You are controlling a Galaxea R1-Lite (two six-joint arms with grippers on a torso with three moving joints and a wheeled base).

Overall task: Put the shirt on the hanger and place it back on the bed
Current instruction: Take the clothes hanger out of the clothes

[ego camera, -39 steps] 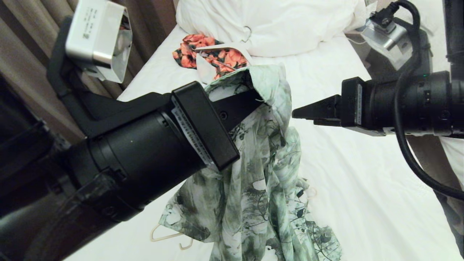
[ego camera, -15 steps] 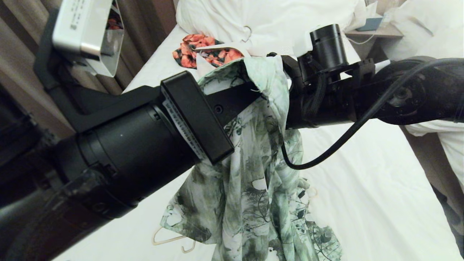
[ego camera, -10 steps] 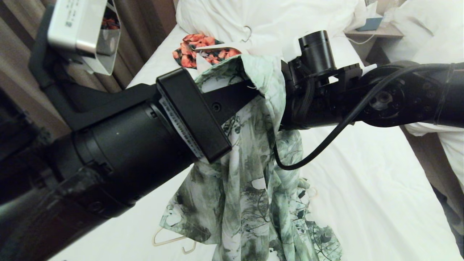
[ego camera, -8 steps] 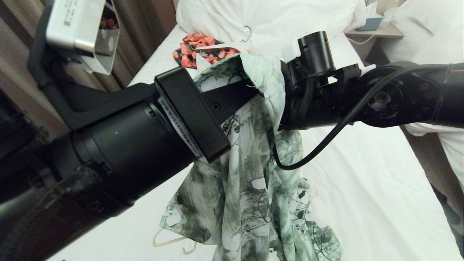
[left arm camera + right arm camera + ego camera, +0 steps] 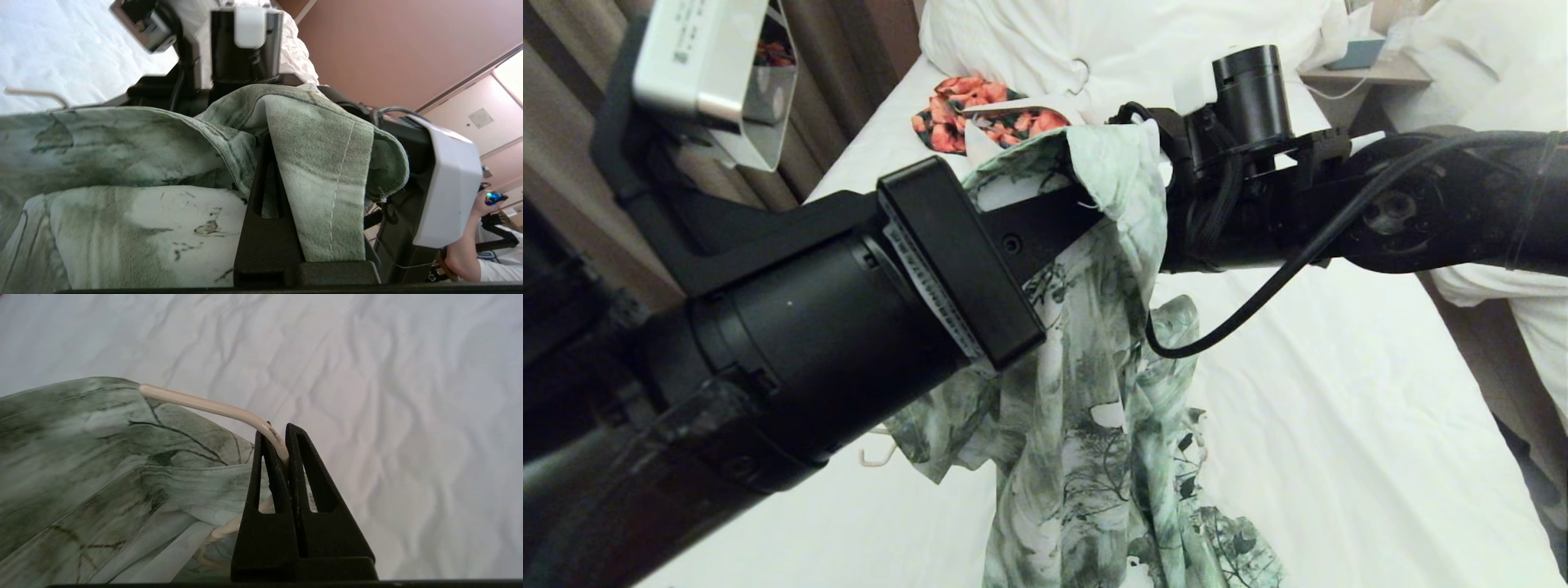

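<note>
The green and white floral shirt (image 5: 1094, 408) hangs over the bed (image 5: 1339, 408), its lower part trailing on the white sheet. My left gripper (image 5: 1097, 214) is shut on the shirt's collar (image 5: 327, 163) and holds it up; the wrist view shows cloth folded over its fingers (image 5: 265, 228). My right arm (image 5: 1339, 212) reaches in from the right behind the shirt, where its gripper is hidden in the head view. In its wrist view the right gripper (image 5: 278, 432) is shut on the cream wire hanger (image 5: 196, 402), which runs under the shirt's cloth (image 5: 102, 457). A short cream end of the hanger (image 5: 874, 457) pokes out at the shirt's left edge.
An orange-and-black floral garment (image 5: 980, 114) on a white hanger lies by the bulky white pillow (image 5: 1135, 49) at the bed's head. Curtains (image 5: 572, 163) hang on the left. A nightstand (image 5: 1372, 69) and a second bed (image 5: 1494, 73) are on the right. A person's arm (image 5: 457, 261) shows in the left wrist view.
My right arm swung in behind the shirt and its gripper shut on the hanger. The hanger's end and the shirt's lower left edge have lifted off the sheet. The left gripper's hold is unchanged.
</note>
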